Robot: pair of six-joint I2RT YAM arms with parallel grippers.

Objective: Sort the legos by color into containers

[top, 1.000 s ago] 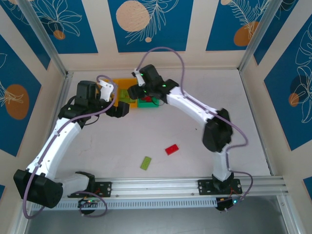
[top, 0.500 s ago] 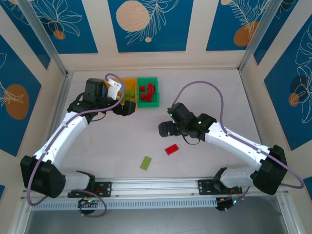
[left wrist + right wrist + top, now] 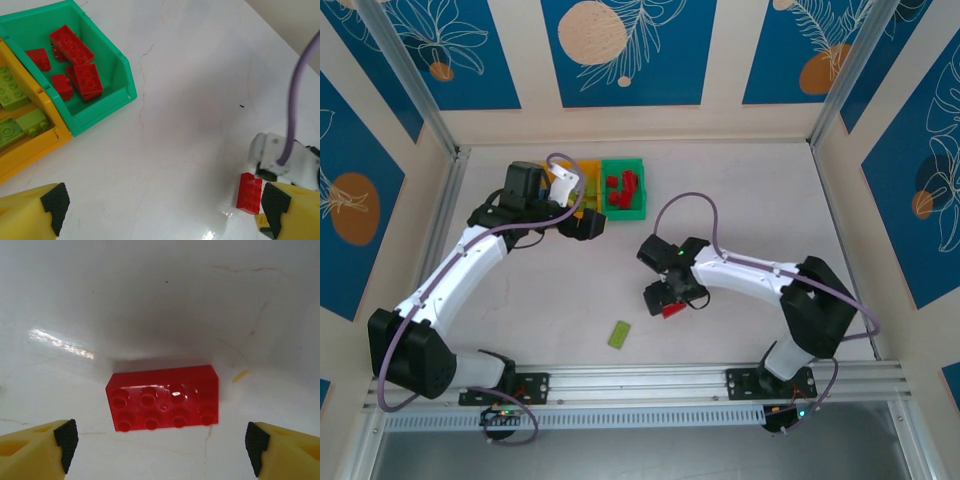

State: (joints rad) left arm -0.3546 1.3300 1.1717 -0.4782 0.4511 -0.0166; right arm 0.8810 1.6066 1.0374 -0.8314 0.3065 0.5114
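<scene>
A red lego lies flat on the white table, studs up, just ahead of my open right gripper, whose fingers stand wide on either side of it without touching. From above, the right gripper hovers over that red lego. A lime green lego lies loose nearer the front. The green container holds several red legos. Beside it, the orange-yellow container holds lime green legos. My left gripper is open and empty next to the containers.
The left arm covers part of the orange-yellow container in the top view. The right arm's purple cable loops over the middle of the table. Walls close in the table on the back and both sides.
My right gripper left the green container, swung to mid-table and came down over the loose red lego, its jaws opening wide. The left arm shifted slightly to the right.
</scene>
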